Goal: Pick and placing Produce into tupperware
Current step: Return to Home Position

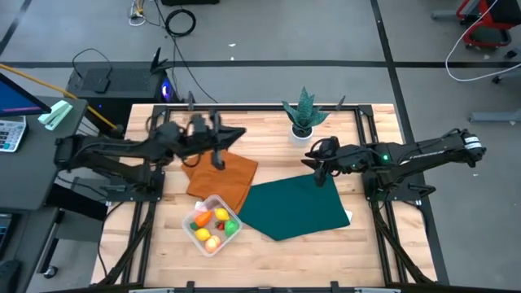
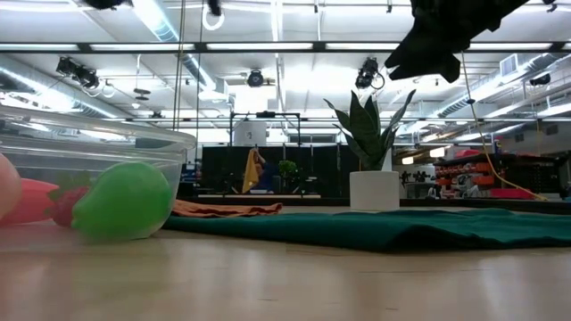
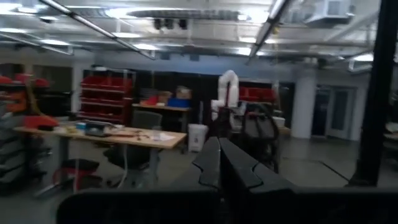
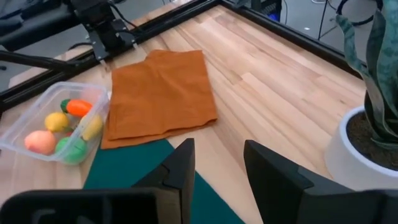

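Wood table [image 1: 326,260] | tub [image 1: 187,227] at 7 o'clock, produce [image 1: 213,228] inside | plant [image 1: 304,110] at 12 | left gripper [image 3: 219,144] closed | right gripper [image 4: 219,149] narrowly parted, empty | workshop [image 3: 106,130] beyond

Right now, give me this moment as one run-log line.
produce: in tupperware | left pincer: shut, empty | right pincer: open, empty
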Controlling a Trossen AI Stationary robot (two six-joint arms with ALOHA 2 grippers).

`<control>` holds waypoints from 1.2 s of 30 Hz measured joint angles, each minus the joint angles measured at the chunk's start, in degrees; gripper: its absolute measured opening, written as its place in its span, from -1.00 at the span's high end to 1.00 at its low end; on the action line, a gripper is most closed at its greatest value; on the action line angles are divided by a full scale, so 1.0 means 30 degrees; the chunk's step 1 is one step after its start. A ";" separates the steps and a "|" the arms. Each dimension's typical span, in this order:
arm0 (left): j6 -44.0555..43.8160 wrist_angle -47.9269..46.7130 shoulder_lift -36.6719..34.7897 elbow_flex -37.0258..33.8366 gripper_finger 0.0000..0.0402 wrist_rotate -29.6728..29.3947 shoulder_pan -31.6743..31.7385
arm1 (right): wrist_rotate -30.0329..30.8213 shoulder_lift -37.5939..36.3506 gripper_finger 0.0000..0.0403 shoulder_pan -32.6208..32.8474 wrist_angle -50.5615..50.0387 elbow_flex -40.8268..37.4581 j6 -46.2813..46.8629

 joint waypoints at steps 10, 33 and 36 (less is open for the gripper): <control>0.0574 -0.0131 -0.5498 -0.5234 0.95 -0.2076 -0.0570 | 0.0162 0.0138 0.48 -0.0007 0.0109 0.0007 0.0402; -0.0228 -0.4143 -1.5053 -1.1455 0.91 -0.2671 -0.0550 | 0.0171 0.0138 0.48 -0.0015 0.0027 0.0015 0.0883; -0.0098 -0.4869 -1.5825 -1.1825 0.94 -0.4298 -0.0548 | 0.0168 0.0138 0.48 -0.0015 0.0026 0.0015 0.0883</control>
